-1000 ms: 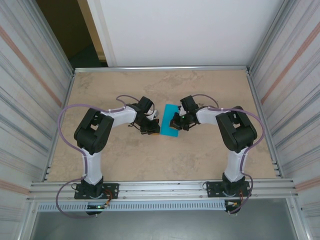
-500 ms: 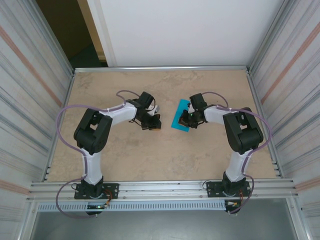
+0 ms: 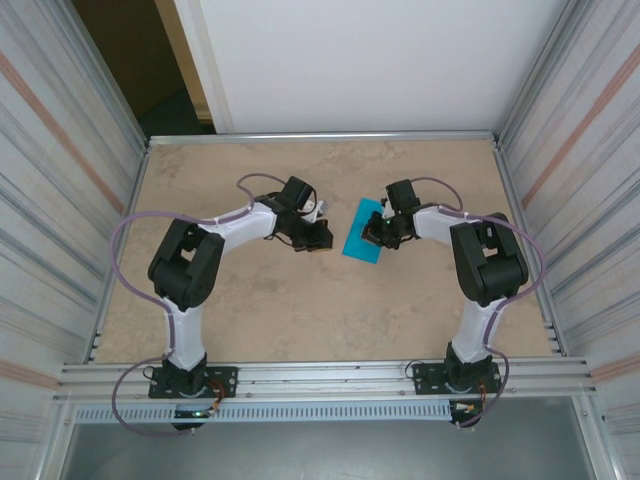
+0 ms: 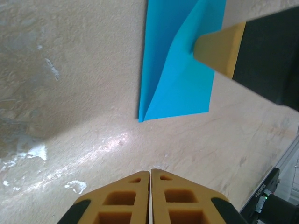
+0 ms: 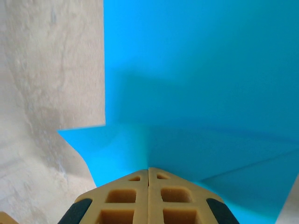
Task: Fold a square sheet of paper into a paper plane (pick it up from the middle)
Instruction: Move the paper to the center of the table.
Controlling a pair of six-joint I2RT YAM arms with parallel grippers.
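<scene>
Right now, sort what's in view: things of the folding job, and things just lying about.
Job: creased teal paper; right pincer, shut, tip on the paper; left pincer, shut, apart from it.
Not of the job: table; ribbed side walls.

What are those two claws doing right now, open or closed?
Left gripper: closed, holding nothing, clear of the paper.
Right gripper: closed, its tip resting on the paper.
</scene>
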